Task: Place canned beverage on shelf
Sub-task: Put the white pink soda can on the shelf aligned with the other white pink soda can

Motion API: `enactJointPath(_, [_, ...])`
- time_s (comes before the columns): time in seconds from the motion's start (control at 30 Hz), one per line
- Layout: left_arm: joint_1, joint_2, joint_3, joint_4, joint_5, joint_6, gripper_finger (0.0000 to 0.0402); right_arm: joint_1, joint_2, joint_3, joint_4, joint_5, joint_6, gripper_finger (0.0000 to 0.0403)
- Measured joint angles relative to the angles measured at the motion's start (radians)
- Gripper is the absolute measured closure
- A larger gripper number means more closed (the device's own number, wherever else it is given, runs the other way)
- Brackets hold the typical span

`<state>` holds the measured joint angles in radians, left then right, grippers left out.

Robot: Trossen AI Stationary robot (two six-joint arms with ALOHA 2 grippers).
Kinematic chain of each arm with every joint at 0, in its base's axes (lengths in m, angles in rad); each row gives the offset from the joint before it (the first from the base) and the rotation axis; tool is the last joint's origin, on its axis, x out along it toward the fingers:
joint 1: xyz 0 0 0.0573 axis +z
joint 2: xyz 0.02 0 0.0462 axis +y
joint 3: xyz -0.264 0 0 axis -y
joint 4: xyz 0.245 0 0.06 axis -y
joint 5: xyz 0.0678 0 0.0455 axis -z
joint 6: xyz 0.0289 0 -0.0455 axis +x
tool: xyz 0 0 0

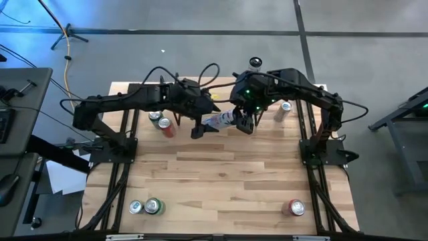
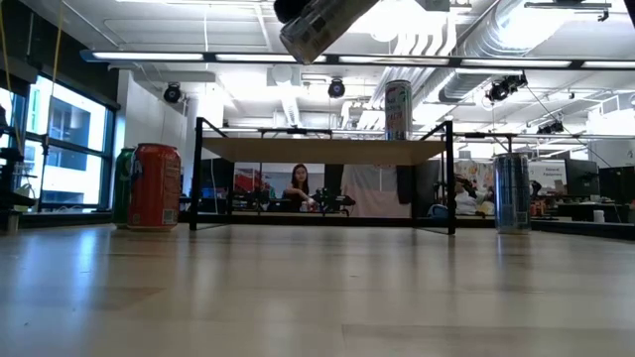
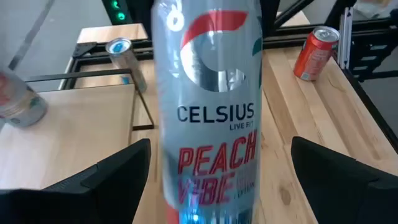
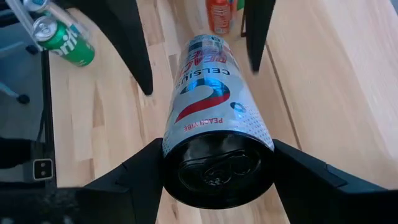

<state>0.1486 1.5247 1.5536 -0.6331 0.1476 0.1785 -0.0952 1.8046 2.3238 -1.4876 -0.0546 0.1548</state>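
Observation:
A silver Celsius can, the canned beverage (image 1: 221,120), hangs high over the table's far half, slanting down to the left between my two arms. My right gripper (image 4: 217,180) is shut on its tab end. My left gripper (image 3: 221,162) is open; its fingers stand on either side of the can's bottom end with a gap showing on each side. The low view shows the can (image 2: 317,25) tilted, well above the shelf (image 2: 317,151). The shelf is a light-wood board on black legs at the table's far side, and another can (image 2: 398,109) stands upright on it. My right gripper pinches the can's wall just below the tab-end rim (image 4: 171,146) between its two fingers (image 4: 134,177). It comes from the table's right, slanting down. The can sticks out past the fingertips toward the left arm, lifted clear of table and shelf, clearly tilted.
A red can (image 2: 156,186) and a green one (image 2: 124,183) stand left of the shelf, and a slim silver can (image 2: 512,193) stands to its right. Two cans (image 1: 145,206) stand at the near left and one (image 1: 294,207) at the near right. The table's middle (image 1: 221,174) is bare wood.

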Motion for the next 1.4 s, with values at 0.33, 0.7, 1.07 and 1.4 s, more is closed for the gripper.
enactJointPath(0.33, [0.001, 0.039, 0.000, 0.006, -0.001, -0.018, 0.0053, 0.000, 0.002, 0.000, 0.011, -0.022, -0.036, 0.0162])
enactJointPath(0.7, [0.002, 0.039, 0.000, 0.008, -0.003, -0.020, 0.0120, 0.000, 0.002, 0.000, 0.011, -0.020, -0.070, 0.0159])
enactJointPath(1.07, [0.015, 0.038, 0.000, -0.001, -0.013, -0.016, 0.0246, -0.002, 0.002, 0.000, 0.004, -0.019, -0.151, 0.0132])
enactJointPath(1.4, [0.027, 0.028, -0.001, -0.161, -0.152, 0.026, 0.0236, -0.010, -0.022, 0.000, -0.046, -0.025, -0.156, 0.0122])
